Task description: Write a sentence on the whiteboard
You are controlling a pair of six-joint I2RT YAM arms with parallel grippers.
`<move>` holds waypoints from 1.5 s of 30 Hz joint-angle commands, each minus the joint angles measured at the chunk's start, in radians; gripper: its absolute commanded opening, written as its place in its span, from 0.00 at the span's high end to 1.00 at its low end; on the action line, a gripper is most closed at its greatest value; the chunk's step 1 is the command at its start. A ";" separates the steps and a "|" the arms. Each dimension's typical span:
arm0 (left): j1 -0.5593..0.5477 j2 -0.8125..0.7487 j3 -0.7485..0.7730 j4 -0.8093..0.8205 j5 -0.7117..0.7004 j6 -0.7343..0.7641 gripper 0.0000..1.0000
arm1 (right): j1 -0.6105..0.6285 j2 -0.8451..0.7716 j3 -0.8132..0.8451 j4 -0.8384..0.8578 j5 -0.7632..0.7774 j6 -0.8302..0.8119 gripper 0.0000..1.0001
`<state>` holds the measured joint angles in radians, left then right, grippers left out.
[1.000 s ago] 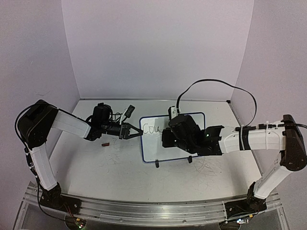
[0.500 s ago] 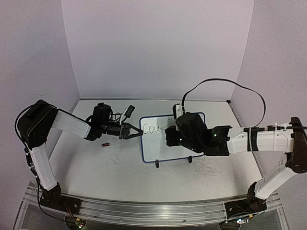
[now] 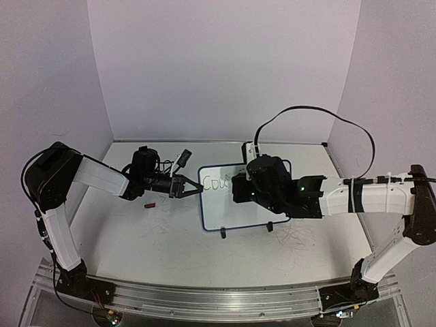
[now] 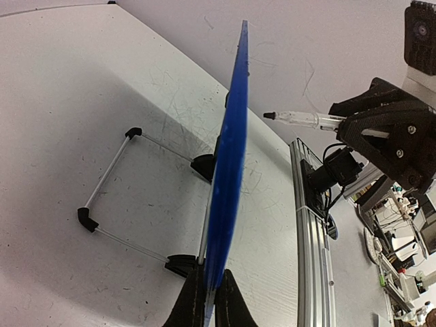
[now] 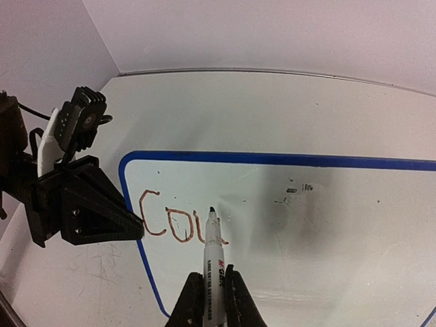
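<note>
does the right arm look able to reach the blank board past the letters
Probably yes: the marker tip is by the letters, the whiteboard beyond is bare, and the left gripper pinches only its left edge.

My right gripper [image 5: 212, 276] sat at the bottom centre of the frame, both fingers clamped on a marker [image 5: 214, 259] that pointed straight up the picture. Its black tip hovered just off the whiteboard [image 5: 327, 238], in front of the last of the letters [image 5: 174, 223], reddish-brown strokes reading "Cou" in the board's left part. The blue frame ran across the middle and curved down at the left. There the left gripper [image 5: 133, 226], a black wedge at mid-left, met the board's left edge. A few faint grey smudges [image 5: 296, 189] marked the board right of centre. Pale tabletop [image 5: 259, 109] lay beyond, up to the lilac wall [image 5: 272, 30].
</note>
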<state>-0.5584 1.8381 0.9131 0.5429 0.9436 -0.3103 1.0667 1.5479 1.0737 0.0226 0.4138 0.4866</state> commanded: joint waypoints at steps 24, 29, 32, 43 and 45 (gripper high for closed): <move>-0.006 -0.027 -0.002 -0.012 0.035 -0.010 1.00 | -0.013 0.044 0.055 -0.015 0.042 0.000 1.00; -0.006 -0.029 -0.001 -0.013 0.035 -0.010 1.00 | -0.014 0.053 0.064 -0.017 0.050 0.000 1.00; -0.006 -0.030 -0.004 -0.014 0.035 -0.010 1.00 | -0.015 0.050 0.060 -0.022 0.052 0.012 1.00; -0.006 -0.027 -0.002 -0.014 0.035 -0.009 1.00 | -0.014 0.030 0.019 -0.080 0.054 0.061 1.00; -0.006 -0.027 -0.002 -0.014 0.036 -0.009 1.00 | -0.014 0.029 0.013 -0.083 0.052 0.068 1.00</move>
<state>-0.5583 1.8381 0.9131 0.5426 0.9436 -0.3099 1.0546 1.5894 1.0973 -0.0321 0.4404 0.5290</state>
